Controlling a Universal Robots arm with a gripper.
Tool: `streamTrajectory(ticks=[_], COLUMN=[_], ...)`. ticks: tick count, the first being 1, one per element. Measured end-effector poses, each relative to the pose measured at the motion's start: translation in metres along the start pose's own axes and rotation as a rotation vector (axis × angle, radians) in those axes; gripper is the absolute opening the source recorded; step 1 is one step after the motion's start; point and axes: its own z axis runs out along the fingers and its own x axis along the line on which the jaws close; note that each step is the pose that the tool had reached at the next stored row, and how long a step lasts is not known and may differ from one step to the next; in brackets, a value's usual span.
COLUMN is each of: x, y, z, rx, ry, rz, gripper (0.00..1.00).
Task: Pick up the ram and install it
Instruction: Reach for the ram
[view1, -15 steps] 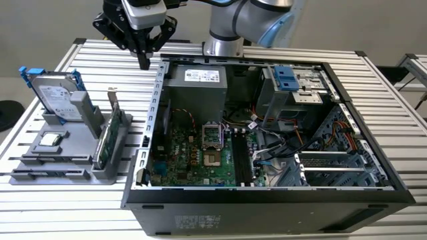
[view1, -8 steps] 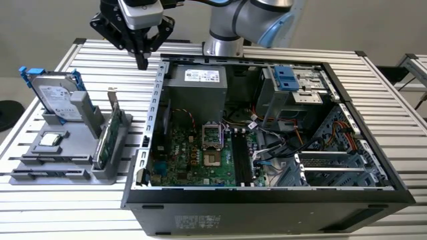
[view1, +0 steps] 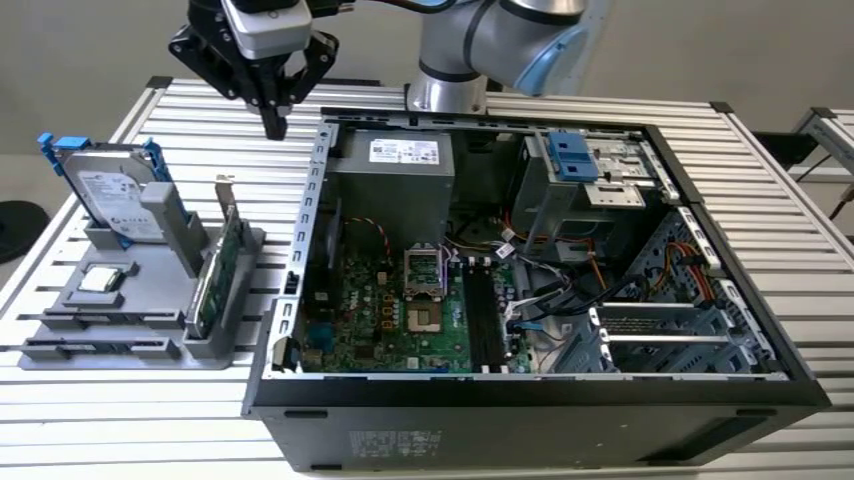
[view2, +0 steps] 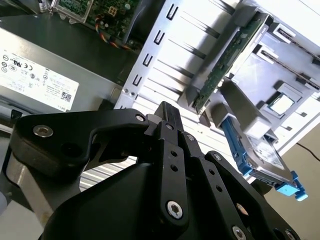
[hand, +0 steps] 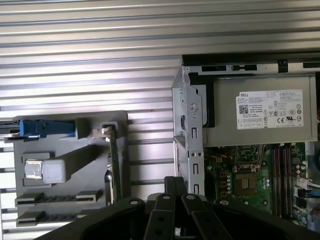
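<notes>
My gripper (view1: 275, 125) hangs shut with nothing between its fingers, above the slatted table between the grey parts holder (view1: 150, 300) and the open computer case (view1: 534, 392). Both wrist views show its black fingertips (view2: 167, 109) (hand: 175, 181) pressed together. The ram is hidden from me. The holder's two front slots (view1: 100, 319) (hand: 57, 197) look like dark slits, and I cannot tell whether a stick sits in them. The motherboard's long memory slots (view1: 477, 315) (hand: 281, 170) lie inside the case, beside the processor socket.
A hard drive with blue rails (view1: 114, 190), a green card with a metal bracket (view1: 214, 270) and a small square chip (view1: 104, 279) sit on the holder. The power supply (view1: 394, 165), a drive cage and loose cables crowd the case. The arm's base stands behind the case.
</notes>
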Motion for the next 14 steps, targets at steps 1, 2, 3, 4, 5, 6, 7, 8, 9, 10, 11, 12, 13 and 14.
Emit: streamTrajectory(ticks=[1, 2, 3, 4, 5, 6, 7, 8, 9, 10, 11, 12, 13, 14], x=[0.0015, 0.0026, 0.0037, 0.0048, 0.006, 0.0071, 0.0082, 0.0093, 0.0105, 0.0116, 0.0128, 0.0138, 0.0148, 0.0158], y=[-0.0002, -0.0004, -0.0006, -0.0007, -0.0009, -0.001, -0.0011, -0.0012, -0.0014, -0.0016, -0.0018, -0.0019, -0.0021, -0.0023], z=[0.0, -0.0001, -0.0001, -0.0001, -0.0002, -0.0002, -0.0002, -0.0002, -0.0003, -0.0003, -0.0003, -0.0004, -0.0004, -0.0005], rx=[0.0, 0.0, 0.0, 0.0, 0.0, 0.0, -0.0001, 0.0, 0.0, 0.0, 0.0, 0.0, 0.0, 0.0001], ry=[0.0, 0.0, 0.0, 0.0, 0.0, 0.0, 0.0, 0.0001, 0.0001, 0.0001, 0.0001, 0.0001, 0.0001, 0.0001], rz=[0.0, 0.0, 0.0, 0.0, 0.0, -0.001, -0.001, -0.001, -0.001, -0.001, -0.001, -0.001, -0.001, -0.001], gripper=[0.0, 0.0, 0.0, 0.0, 0.0, 0.0, 0.0, 0.0, 0.0, 0.0, 0.0, 0.0, 0.0, 0.0])
